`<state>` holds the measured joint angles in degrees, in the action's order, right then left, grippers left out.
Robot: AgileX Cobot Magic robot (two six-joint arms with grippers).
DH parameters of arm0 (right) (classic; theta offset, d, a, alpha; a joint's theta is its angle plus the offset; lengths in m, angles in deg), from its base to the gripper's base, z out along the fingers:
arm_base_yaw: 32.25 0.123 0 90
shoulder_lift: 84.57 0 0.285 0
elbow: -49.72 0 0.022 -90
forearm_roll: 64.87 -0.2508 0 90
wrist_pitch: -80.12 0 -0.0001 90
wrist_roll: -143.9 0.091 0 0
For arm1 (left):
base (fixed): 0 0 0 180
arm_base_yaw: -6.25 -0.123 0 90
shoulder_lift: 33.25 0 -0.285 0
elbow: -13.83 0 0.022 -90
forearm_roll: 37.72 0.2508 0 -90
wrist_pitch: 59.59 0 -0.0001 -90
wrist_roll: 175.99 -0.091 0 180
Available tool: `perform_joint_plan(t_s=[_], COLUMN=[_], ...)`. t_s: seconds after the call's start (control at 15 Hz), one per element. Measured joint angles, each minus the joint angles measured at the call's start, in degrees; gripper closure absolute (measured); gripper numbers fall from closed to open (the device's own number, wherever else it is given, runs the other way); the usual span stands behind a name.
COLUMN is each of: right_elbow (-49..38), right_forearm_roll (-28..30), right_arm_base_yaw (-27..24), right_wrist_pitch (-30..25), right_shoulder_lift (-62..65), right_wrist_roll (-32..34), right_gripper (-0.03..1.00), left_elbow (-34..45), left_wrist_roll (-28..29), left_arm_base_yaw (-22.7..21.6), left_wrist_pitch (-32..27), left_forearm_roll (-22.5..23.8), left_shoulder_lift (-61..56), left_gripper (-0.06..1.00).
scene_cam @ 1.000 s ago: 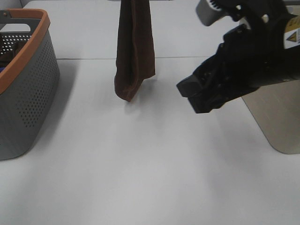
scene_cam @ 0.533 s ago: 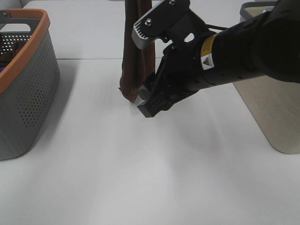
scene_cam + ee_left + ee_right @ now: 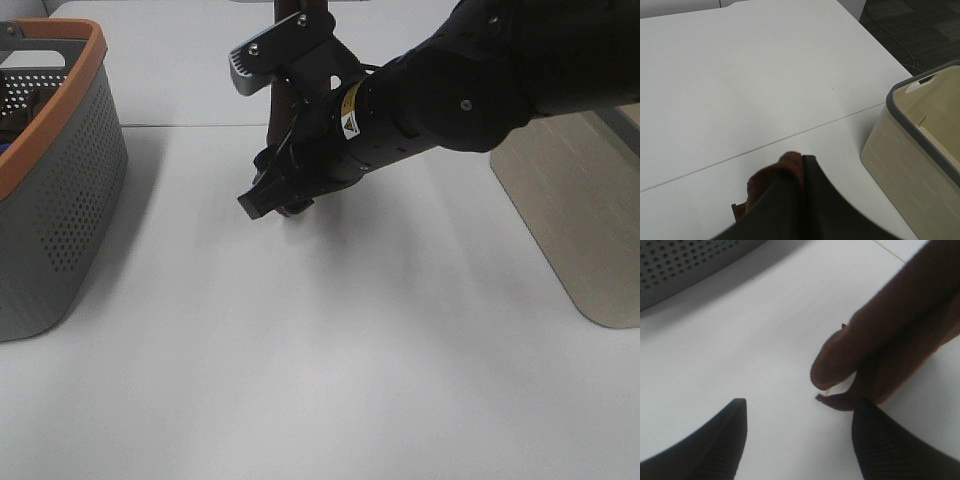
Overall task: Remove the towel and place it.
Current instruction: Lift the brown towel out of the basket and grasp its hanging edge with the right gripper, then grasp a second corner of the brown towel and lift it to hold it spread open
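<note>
The dark brown towel point(image 3: 274, 115) hangs folded in a long drape over the table, mostly hidden behind my right arm in the high view. The left wrist view shows my left gripper point(image 3: 804, 162) shut on the towel's top edge point(image 3: 790, 161), high above the table. That gripper is above the high view's frame. My right gripper point(image 3: 265, 200) has reached across to the towel's lower end, well above the table. In the right wrist view it point(image 3: 800, 405) is open. The towel's hanging tip point(image 3: 865, 355) is just ahead of its fingers, nearer one of them.
A grey perforated basket with an orange rim point(image 3: 95, 60) stands at the left, and shows in the right wrist view point(image 3: 685, 260). A beige bin with a grey rim point(image 3: 580, 220) stands at the right, and shows in the left wrist view point(image 3: 910, 165). A seam crosses the white table.
My right arm has swept left across the table, from beside the beige bin to the towel's lower end. The hanging towel has shifted slightly right.
</note>
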<state>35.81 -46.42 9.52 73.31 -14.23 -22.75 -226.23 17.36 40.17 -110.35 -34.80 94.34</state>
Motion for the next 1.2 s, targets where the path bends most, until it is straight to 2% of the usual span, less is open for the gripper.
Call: perform_joint_plan(t_s=[0.13, 0.4, 0.8, 1.2], right_elbow=[0.74, 0.86, 3.21, 3.32], right_forearm_roll=[0.00, -0.57, -2.46, -3.44], right_arm_base_yaw=[-2.52, -5.04, -5.04, -10.03], right_wrist_pitch=[1.20, 5.04, 5.39, 6.25], right_shoulder_lift=[-0.86, -0.92, -6.47, -8.88], right_wrist_roll=[3.67, 5.90, 6.25, 9.22], right_gripper=[0.37, 0.37, 0.37, 0.39], left_elbow=[0.00, 0.00, 0.00, 0.00], left_wrist_roll=[-0.46, -1.43, -2.46, -2.58], left_arm_base_yaw=[0.00, 0.00, 0.00, 0.00], left_wrist_pitch=[0.00, 0.00, 1.26, 1.26], left_forearm_roll=[-0.63, -2.52, -2.92, -2.92], left_shoulder_lift=[0.00, 0.00, 0.00, 0.00], left_gripper=[0.94, 0.94, 0.94, 0.94])
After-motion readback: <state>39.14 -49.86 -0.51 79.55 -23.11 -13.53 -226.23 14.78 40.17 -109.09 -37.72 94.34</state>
